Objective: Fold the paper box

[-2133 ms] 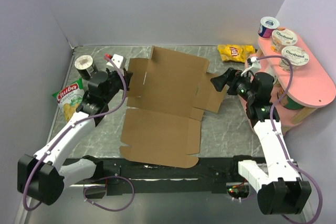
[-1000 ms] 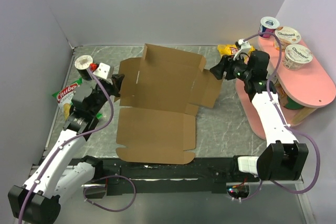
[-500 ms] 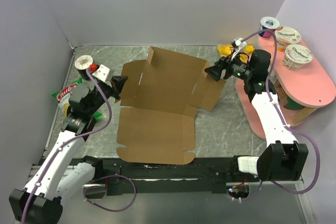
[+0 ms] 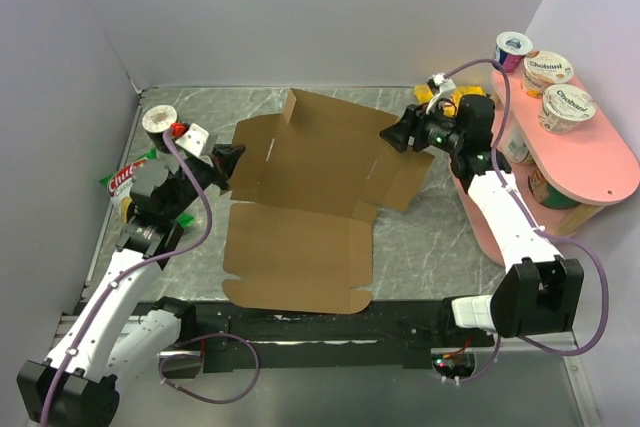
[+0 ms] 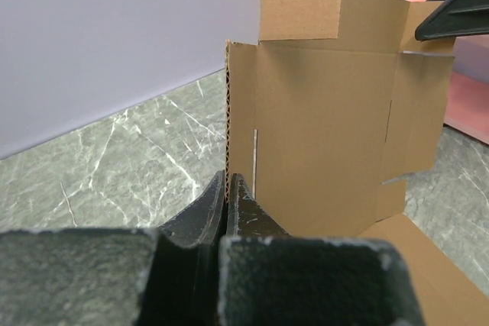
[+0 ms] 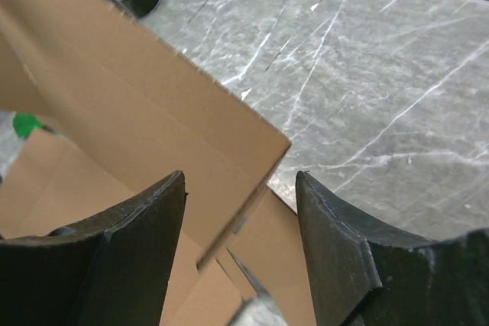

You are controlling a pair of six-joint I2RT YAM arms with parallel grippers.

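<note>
The paper box (image 4: 300, 197) is a brown cardboard sheet in the middle of the table, its near half flat and its far panel tilted up. My left gripper (image 4: 228, 159) is shut on the edge of the sheet's left flap. In the left wrist view the corrugated edge (image 5: 228, 112) rises straight out of the shut left gripper (image 5: 227, 181). My right gripper (image 4: 393, 137) stands open at the far right corner of the raised panel. That corner (image 6: 252, 143) lies between the open fingers of the right gripper (image 6: 238, 177), and neither finger presses on it.
A black can (image 4: 158, 119) and a Chuba chips bag (image 4: 130, 175) lie at the left. A yellow Lay's bag (image 4: 440, 97) sits behind the right gripper. A pink shelf (image 4: 600, 162) at the right carries three yoghurt cups (image 4: 570, 105).
The right gripper has moved left until its fingers straddle the far right corner of the raised panel. The left gripper keeps its hold on the left flap, hardly moving.
</note>
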